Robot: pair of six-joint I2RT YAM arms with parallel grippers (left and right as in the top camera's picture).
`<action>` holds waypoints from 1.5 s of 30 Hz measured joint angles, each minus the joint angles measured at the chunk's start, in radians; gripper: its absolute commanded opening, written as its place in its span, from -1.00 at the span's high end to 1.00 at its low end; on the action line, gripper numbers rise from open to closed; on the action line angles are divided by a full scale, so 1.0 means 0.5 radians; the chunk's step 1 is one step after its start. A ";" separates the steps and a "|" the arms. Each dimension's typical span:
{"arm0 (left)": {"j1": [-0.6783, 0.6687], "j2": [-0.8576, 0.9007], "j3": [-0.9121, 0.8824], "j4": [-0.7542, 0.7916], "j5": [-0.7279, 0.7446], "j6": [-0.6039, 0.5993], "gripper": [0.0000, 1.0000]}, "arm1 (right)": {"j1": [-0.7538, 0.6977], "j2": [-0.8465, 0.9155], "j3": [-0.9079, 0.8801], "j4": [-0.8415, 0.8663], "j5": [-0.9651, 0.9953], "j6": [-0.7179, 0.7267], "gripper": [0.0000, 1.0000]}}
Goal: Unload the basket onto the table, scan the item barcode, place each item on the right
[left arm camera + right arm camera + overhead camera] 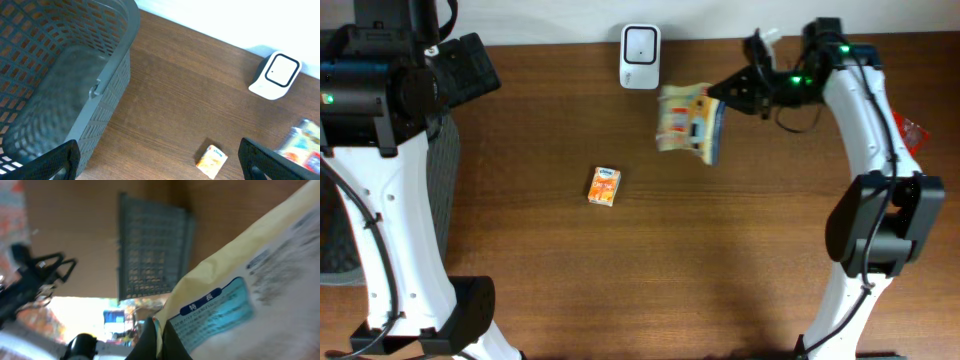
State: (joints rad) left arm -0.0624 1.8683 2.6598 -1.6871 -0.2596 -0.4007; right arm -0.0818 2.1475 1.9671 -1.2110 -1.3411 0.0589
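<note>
Right gripper (pixel 728 95): jaws closed tight on a thin edge seam of the snack packet (pixel 688 123). The rest of the packet hangs free on the scanner side.
Left gripper (pixel 159 162): jaws spread as wide as they go, holding nothing. It hovers over the table (pixel 720 260) beside the basket (pixel 115 75).
Snack packet, position: in the air, clear of the table, tilted, just beside the white scanner (pixel 640 56) and a little in front of it. Blurred in the overhead view.
Barcode: not legible in any view. The right wrist view shows a blue label panel with print close to the pinch, but I cannot tell which face carries the code.
Handling, judged: a light, soft film pouch, probably glossy and slippery. It has no stiffness of its own, so it will sag and swing from a one-edge hold.
Where to hold, judged: the flat sealed seam, as now. Film is doubled there and the contents are not crushed. Pinching the middle would wrinkle the print.
Risk, judged: a swinging or creased face may not read cleanly at the scanner window, and the seam could slip out of the jaws if moved sharply.
Other items: small orange box (pixel 604 186) lying on the table, well apart from the packet.
</note>
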 measured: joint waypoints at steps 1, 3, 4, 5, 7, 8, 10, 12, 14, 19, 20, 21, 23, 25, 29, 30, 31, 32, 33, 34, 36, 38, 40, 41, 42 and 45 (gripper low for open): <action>0.000 0.000 0.000 -0.001 0.000 0.001 -0.98 | -0.039 0.000 -0.008 -0.027 0.082 0.002 0.92; 0.000 0.000 0.000 0.000 0.000 0.000 -0.98 | -0.098 0.000 -0.064 -0.031 0.237 0.001 0.92; 0.000 0.000 0.000 0.000 -0.001 0.001 -0.99 | -0.122 0.000 -0.121 -0.031 0.346 0.001 0.92; 0.000 0.000 0.001 -0.001 0.000 0.001 -0.98 | -0.142 0.000 -0.177 -0.024 0.417 0.001 0.92; 0.000 0.000 0.000 0.000 0.000 0.000 -0.98 | -0.178 0.001 -0.293 -0.021 0.538 0.002 0.92; 0.000 0.000 0.001 0.000 0.000 0.001 -0.98 | -0.196 0.001 -0.333 -0.022 0.589 0.002 0.92; 0.000 0.000 0.000 0.000 0.000 0.000 -0.98 | -0.230 0.001 -0.345 -0.022 0.639 0.002 0.92; 0.000 0.000 0.000 0.000 0.000 0.001 -0.98 | -0.239 0.001 -0.345 -0.021 0.613 0.002 0.92; 0.000 0.000 0.000 0.000 -0.001 0.001 -0.98 | -0.209 0.001 -0.345 0.001 0.507 0.002 0.92; 0.000 0.000 0.001 0.000 0.000 0.001 -0.98 | 0.056 0.001 -0.345 0.089 0.119 0.003 0.92; 0.000 0.000 0.000 0.000 0.000 0.001 -0.98 | 0.128 0.001 -0.344 0.108 0.034 0.003 0.92; 0.000 0.000 0.000 0.000 0.000 0.000 -0.98 | 0.184 0.001 -0.344 0.135 -0.056 0.006 0.92; 0.000 0.000 0.000 0.000 0.000 0.001 -0.98 | 0.263 0.001 -0.344 0.152 -0.169 0.025 0.92; 0.000 0.000 0.000 0.000 0.000 0.001 -0.98 | 0.288 0.001 -0.343 0.224 -0.231 0.051 0.92; 0.000 0.000 0.000 0.000 0.000 0.001 -0.98 | 0.186 0.001 -0.340 0.362 -0.084 0.254 0.92; 0.000 0.000 0.000 0.000 0.000 0.001 -0.98 | 0.138 0.001 -0.340 0.369 0.026 0.305 0.92; 0.000 0.000 0.001 0.000 0.000 0.000 -0.98 | 0.101 0.001 -0.340 0.364 0.131 0.336 0.92; 0.000 0.000 0.000 0.000 0.000 0.001 -0.98 | 0.047 0.001 -0.336 0.338 0.280 0.362 0.92; 0.000 0.000 0.000 0.000 0.000 0.001 -0.98 | 0.006 0.001 -0.336 0.315 0.417 0.379 0.90; 0.000 0.000 0.000 0.000 0.000 0.000 -0.98 | -0.043 0.001 -0.336 0.282 0.616 0.395 0.91; 0.000 0.000 0.000 -0.001 0.000 0.001 -0.99 | -0.101 0.011 -0.336 0.192 1.084 0.376 0.92; 0.000 0.000 0.000 -0.001 0.000 0.000 -0.98 | -0.121 0.021 -0.334 0.098 1.447 0.354 0.92; 0.000 0.000 0.000 0.000 0.000 0.001 -0.98 | -0.131 0.027 -0.335 -0.027 1.806 0.328 0.84; 0.000 0.000 0.000 0.000 0.000 0.000 -0.99 | -0.140 0.028 -0.335 -0.091 1.921 0.280 0.68; 0.000 0.000 0.000 0.000 0.000 0.001 -0.98 | -0.141 0.028 -0.335 -0.111 1.940 0.243 0.35; 0.000 0.000 0.000 0.000 0.000 0.001 -0.99 | -0.157 0.032 -0.285 -0.372 2.129 0.155 -0.29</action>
State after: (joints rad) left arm -0.0624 1.8683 2.6598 -1.6871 -0.2596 -0.4004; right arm -0.1604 2.1635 1.8248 -1.3972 -0.2768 0.1364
